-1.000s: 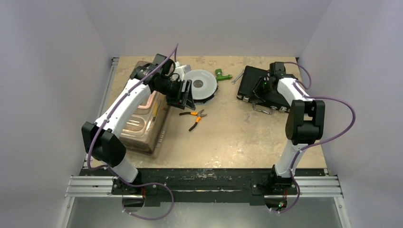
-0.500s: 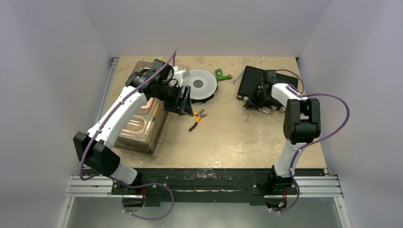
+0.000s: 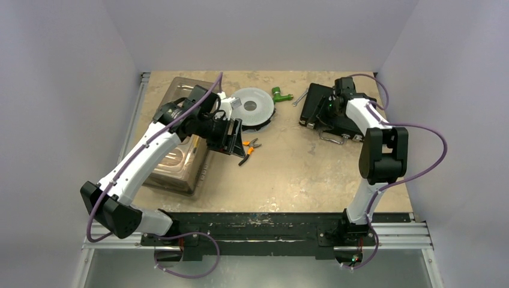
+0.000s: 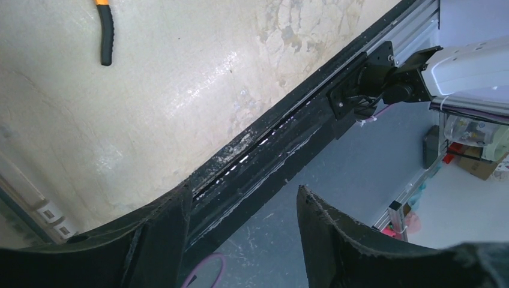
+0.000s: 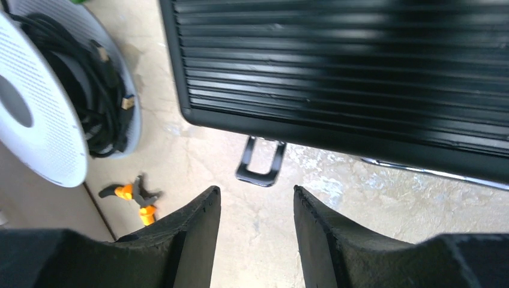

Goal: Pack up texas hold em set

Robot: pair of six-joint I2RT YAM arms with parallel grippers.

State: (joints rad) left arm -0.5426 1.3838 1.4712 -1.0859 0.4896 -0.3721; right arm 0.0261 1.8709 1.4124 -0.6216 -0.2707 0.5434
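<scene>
One black briefcase lies shut and flat at the far right of the table. Its lid is ribbed with fine parallel grooves, bright metal fittings line its near edge, and a black loop juts from one side. The right gripper hovers over that edge, released, with bare tabletop showing between its parted fingers. Any print on the grey spool is too small to read. Beside the orange-handled pliers, the left gripper is likewise spread and holds nothing.
</scene>
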